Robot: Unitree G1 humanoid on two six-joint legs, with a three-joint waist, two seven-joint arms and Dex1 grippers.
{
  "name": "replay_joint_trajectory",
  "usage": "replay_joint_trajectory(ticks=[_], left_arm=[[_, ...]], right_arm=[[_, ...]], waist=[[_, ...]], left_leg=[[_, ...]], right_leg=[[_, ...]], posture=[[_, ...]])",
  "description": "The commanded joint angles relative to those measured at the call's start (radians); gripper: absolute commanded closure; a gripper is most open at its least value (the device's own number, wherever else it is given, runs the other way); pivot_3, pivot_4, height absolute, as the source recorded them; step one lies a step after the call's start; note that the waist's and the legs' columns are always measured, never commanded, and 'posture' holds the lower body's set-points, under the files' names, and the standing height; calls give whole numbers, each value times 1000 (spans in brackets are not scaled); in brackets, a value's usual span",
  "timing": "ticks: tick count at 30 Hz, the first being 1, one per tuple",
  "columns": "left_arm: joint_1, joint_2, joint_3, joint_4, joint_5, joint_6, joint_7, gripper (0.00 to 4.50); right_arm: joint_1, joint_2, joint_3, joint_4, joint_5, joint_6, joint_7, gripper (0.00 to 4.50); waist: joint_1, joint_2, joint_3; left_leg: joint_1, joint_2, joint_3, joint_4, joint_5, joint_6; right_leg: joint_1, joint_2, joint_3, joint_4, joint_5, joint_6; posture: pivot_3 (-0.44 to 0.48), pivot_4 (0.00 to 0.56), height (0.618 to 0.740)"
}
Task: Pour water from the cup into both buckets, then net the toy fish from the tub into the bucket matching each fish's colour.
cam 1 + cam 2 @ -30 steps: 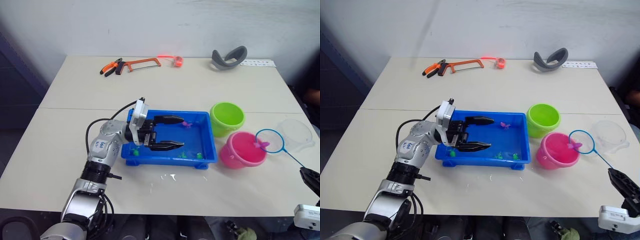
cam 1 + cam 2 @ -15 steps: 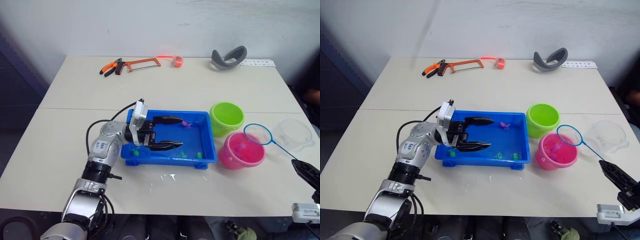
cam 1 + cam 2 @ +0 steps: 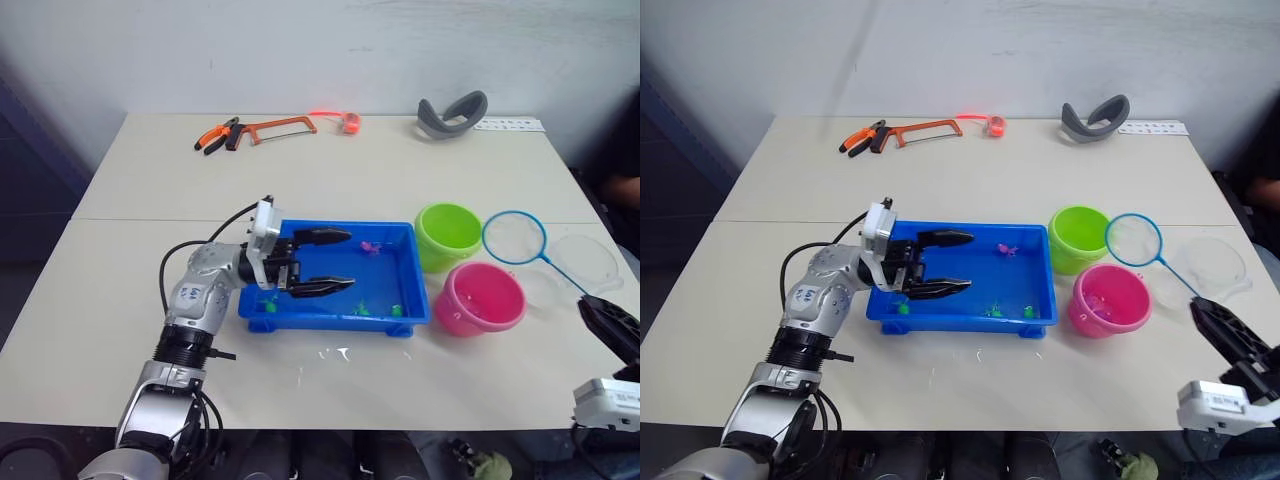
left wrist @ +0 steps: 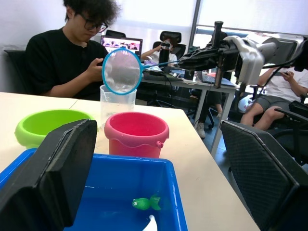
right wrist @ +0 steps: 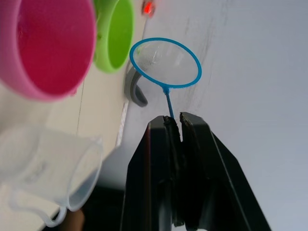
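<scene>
The left gripper (image 3: 328, 261) hung over the near-left part of the tub (image 3: 414, 296), its two black fingers (image 3: 322, 237) spread wide with nothing between them. Two green fish (image 3: 399, 311) sat against the tub's near wall, another green one (image 3: 270, 306) lay at the near-left corner beneath the gripper's wrist, and a pink fish (image 3: 369, 247) rested near the far wall, just past the upper fingertip.

The right gripper (image 5: 175, 126) had its fingers pressed together on the net (image 3: 514, 237), pinching the end of the thin handle. The handle ran straight out from between the jaws, up and away to the blue hoop, which was held in the air above the table, beside the green bucket (image 3: 447, 235) and beyond the pink bucket (image 3: 480, 298). The mesh looked empty. From the right wrist, the pink bucket sat nearest the jaws on one side, the green bucket farther along, and the cup (image 5: 48, 171) lay close beside the fingers. In the head views the cup (image 3: 585, 263) stood on the table under the handle, between the hoop and the gripper. The two buckets stood touching, both just off the tub's right end.

At the table's far edge lay a hacksaw (image 3: 279, 126), pliers (image 3: 217, 136), a small orange roll (image 3: 351, 122) and a grey curved band (image 3: 452, 110). Seated people (image 4: 62, 53) showed in the left wrist view behind the table.
</scene>
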Motion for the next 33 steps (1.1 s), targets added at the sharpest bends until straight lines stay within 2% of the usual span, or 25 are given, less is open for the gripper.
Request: replay_joint_trajectory(ticks=[1, 6, 9, 12, 21, 28, 33], left_arm=[[21, 26, 71, -48, -36, -2, 32, 65], [90, 96, 160, -69, -35, -2, 85, 65], [146, 133, 192, -97, -31, -4, 104, 65], [199, 162, 219, -136, -32, -5, 126, 65], [288, 192, 252, -236, -46, -7, 158, 65], [290, 215, 235, -279, -47, 16, 157, 65], [268, 226, 219, -278, -36, 21, 153, 65]], right_arm=[[12, -51, 111, -146, 446, 229, 174, 4500], [-164, -158, 281, -286, 882, 661, 244, 4500], [-321, -216, 392, -297, 1028, 890, 223, 4500], [-472, -235, 499, -272, 1087, 1063, 212, 4500], [-812, -201, 713, -163, 1141, 1445, 204, 4500], [-938, -162, 774, -108, 1066, 1563, 165, 4500], [-965, -134, 803, -79, 994, 1569, 161, 4500]], waist=[[1, 0, 0], [-1, 0, 0], [0, 0, 0], [10, 0, 0], [7, 0, 0], [6, 0, 0], [7, 0, 0]], left_leg=[[0, 0, 0, 0, 0, 0], [0, 2, -1, 2, -1, 1], [-1, 1, -2, 2, -1, 1], [-2, 0, -3, 2, -1, 2], [-6, -6, -6, 2, -1, 5], [-7, -6, -6, 2, -1, 5], [-7, -6, -6, 2, -1, 5]], right_leg=[[0, 0, 0, 1, 0, 0], [0, -3, -1, 1, 0, -1], [0, -5, -2, 1, 0, -1], [0, -7, -5, 0, 0, -1], [-1, -14, -10, -1, 1, 1], [-1, -14, -11, 0, 1, 1], [-1, -13, -11, 1, 1, 1]], posture=[[0, 150, 740], [0, 150, 740], [0, 150, 740], [0, 150, 740], [0, 150, 740], [0, 150, 740], [0, 150, 740]])
